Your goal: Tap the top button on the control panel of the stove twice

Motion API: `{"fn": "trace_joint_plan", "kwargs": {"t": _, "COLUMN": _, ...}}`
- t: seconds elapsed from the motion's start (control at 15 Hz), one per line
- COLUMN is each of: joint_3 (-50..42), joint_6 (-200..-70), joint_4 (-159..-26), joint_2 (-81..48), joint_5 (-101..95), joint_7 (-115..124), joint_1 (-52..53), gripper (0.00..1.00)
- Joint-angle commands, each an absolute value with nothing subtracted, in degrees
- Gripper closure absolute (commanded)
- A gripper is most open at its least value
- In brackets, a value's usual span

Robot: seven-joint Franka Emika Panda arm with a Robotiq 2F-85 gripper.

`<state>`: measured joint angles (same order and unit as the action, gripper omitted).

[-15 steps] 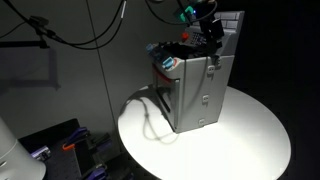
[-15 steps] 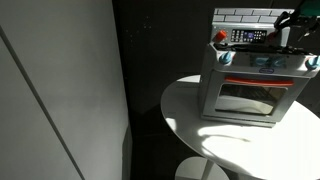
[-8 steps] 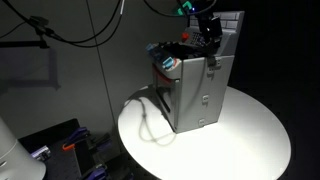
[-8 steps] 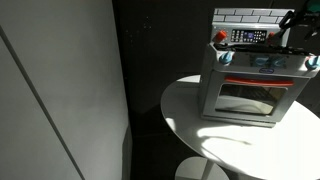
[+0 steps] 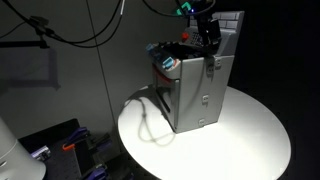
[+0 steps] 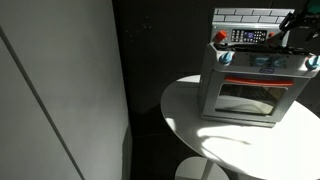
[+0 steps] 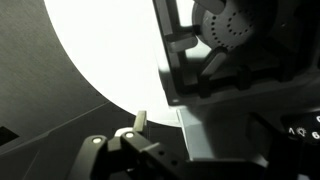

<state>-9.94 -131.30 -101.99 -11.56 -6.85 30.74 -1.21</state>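
Note:
The small grey toy stove [image 6: 248,90] stands on a round white table, its front door with a handle facing an exterior view; another exterior view shows its side [image 5: 200,95]. The control panel [image 6: 248,36] is a small rectangular patch on the pale tiled back wall [image 6: 262,14]. My gripper [image 5: 209,42] hangs over the dark cooktop close to the back wall and also shows at the frame edge [image 6: 290,28]. In the wrist view one dark fingertip [image 7: 141,120] shows near the middle, but the jaws are open and empty. The stove fills the dark right half [image 7: 240,70].
The round white table [image 5: 250,135] has bare surface around the stove, and its edge drops off to a dark floor. A red knob [image 6: 221,37] sits on the stove's top corner. Black cables [image 5: 90,35] hang at the back. A pale wall panel [image 6: 60,90] stands beside the table.
My gripper has shifted very slightly over the cooktop near the back wall. The stove and everything else stay put.

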Motion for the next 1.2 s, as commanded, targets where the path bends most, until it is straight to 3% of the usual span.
{"fn": "trace_joint_plan", "kwargs": {"t": 0.0, "joint_3": -9.3, "joint_6": -130.5, "joint_4": -99.8, "joint_2": -12.8, "joint_5": -6.1, "joint_7": 30.1, "joint_1": -2.0, "gripper": 0.00}}
{"fn": "trace_joint_plan", "kwargs": {"t": 1.13, "joint_3": -9.0, "joint_6": -132.3, "joint_4": -95.6, "joint_2": -17.2, "joint_5": -5.6, "joint_7": 29.8, "joint_1": -1.7, "gripper": 0.00}}
